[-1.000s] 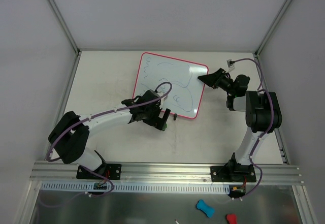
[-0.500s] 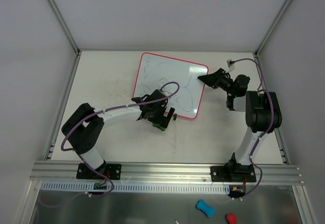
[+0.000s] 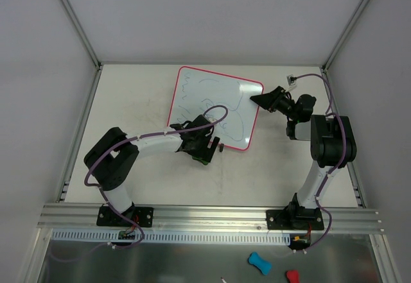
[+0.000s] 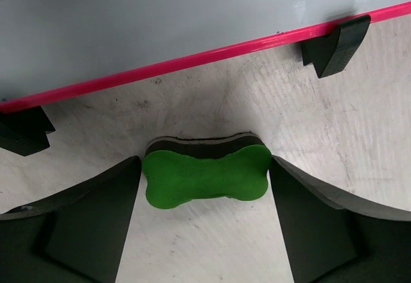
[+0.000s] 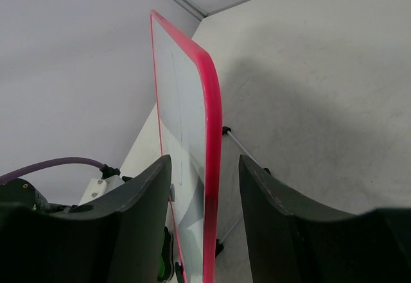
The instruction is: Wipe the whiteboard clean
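Right, the left end effector sits low on the worktop, its fingers spread to either side of the green bone-shaped eraser, right at its two ends — whether they pinch it, I cannot tell. Just beyond those fingers runs the pink lower edge of the whiteboard, propped on its black feet, with blue scribbles on its face. The right end effector has the board's pink side edge between its own part-open fingers.

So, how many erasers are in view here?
3. The green eraser: between the left fingers, near the whiteboard. The blue eraser and red eraser (cut off): behind the arms' bases. More may be hidden.
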`<state>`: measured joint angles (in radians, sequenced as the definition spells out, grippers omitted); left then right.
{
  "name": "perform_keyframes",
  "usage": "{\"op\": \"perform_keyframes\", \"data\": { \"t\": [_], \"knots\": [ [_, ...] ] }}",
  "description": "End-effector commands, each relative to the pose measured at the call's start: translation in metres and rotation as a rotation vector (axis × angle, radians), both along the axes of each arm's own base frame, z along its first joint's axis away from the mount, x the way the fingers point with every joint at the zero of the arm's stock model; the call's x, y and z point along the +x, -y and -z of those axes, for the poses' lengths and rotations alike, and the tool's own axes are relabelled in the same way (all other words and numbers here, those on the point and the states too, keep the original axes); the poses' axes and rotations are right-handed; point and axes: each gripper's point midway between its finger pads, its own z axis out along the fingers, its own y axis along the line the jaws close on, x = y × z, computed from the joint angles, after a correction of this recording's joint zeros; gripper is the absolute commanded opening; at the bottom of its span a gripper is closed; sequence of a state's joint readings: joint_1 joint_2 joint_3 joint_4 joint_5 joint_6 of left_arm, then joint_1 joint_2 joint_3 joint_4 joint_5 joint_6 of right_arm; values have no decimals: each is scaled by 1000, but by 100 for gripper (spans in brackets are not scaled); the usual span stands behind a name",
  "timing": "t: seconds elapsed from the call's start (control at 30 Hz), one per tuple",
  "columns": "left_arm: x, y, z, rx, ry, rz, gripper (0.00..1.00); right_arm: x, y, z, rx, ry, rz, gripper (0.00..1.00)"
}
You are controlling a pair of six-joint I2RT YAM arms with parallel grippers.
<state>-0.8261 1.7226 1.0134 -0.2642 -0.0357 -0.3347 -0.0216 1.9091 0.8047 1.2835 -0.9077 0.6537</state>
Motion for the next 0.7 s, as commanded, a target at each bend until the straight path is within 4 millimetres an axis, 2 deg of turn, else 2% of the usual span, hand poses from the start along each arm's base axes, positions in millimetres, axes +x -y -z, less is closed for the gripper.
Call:
{"op": "perform_keyframes", "data": {
  "t": [0.0, 0.1, 0.33, 0.4, 0.47, 0.5, 0.53, 0.6, 0.67],
  "knots": [
    [4, 13, -6, -34, 15, -6, 80, -1, -4, -14, -14, 94, -35, 50],
    [2, 13, -3, -32, 6, -4, 73, -1, -4, -14, -13, 93, -33, 50],
    [-7, 1, 2, -19, -8, -36, 69, -1, -3, -15, -11, 92, -32, 50],
    [-8, -5, -5, -26, 13, -57, 69, 0, -3, -14, -9, 88, -32, 50],
    [-13, -21, -1, 8, 29, -86, 70, 0, -3, -14, -8, 87, -32, 50],
    [-13, -26, -7, -4, 45, -105, 70, 0, -3, -14, -9, 88, -32, 50],
    [-19, -38, -1, 12, 35, -126, 71, 1, -3, -14, -7, 86, -32, 50],
    [-21, -48, -7, -20, 34, -172, 71, 1, -3, -14, -8, 87, -31, 50],
    [-26, -65, -1, -18, 16, -226, 72, 1, -3, -15, -10, 92, -29, 50]
  ]
}}
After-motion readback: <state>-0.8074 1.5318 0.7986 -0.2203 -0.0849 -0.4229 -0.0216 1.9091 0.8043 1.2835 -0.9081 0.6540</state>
